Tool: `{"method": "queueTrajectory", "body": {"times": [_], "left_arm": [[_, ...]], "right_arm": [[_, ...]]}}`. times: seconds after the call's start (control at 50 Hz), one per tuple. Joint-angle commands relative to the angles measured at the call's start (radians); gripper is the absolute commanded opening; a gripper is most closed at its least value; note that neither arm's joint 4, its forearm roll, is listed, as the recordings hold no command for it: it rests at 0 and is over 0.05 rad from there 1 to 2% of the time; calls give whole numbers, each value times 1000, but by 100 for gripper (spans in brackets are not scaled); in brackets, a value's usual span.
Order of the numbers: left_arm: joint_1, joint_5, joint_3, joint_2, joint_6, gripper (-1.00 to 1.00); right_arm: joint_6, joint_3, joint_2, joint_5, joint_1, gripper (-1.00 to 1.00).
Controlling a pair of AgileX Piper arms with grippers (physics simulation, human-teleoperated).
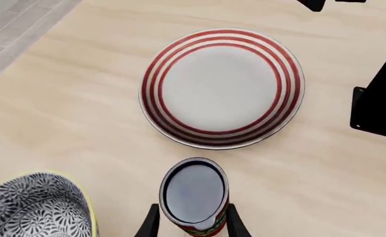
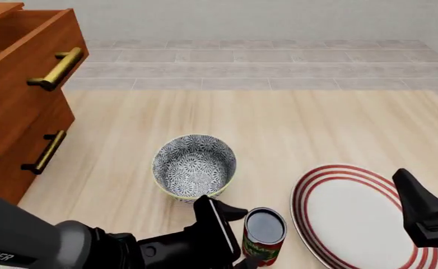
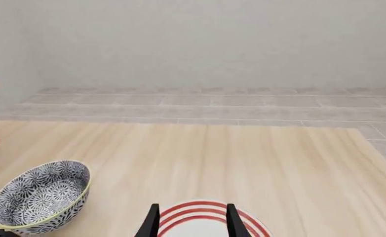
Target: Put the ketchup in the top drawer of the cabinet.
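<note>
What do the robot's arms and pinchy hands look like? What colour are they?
The left arm is grey and rounded, with white "PIPER" lettering, turning glossy black toward the left gripper. The right gripper is black too, with flat, angular fingers. No cables show.

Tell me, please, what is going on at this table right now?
The left gripper has its fingers on either side of the ketchup, which stands on the table between the patterned bowl and the striped plate. The cabinet's top drawer is pulled open. The right gripper hovers open beside the plate.
</note>
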Motion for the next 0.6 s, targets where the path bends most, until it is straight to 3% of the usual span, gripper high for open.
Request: {"method": "queueTrajectory", "body": {"times": [0.02,0.4,0.42,0.6], "left_arm": [[-10,19,-29,13,-1,100],[-26,43,-52,3,-26,100],[-27,43,-51,1,-28,-100],[-20,44,-44,-16,-28,-100]], "right_arm": [[-1,0,9,-4,3,100],[-3,0,29,-17,9,100],[-3,0,27,-15,10,100],[-5,0,40,-26,11,100]]}}
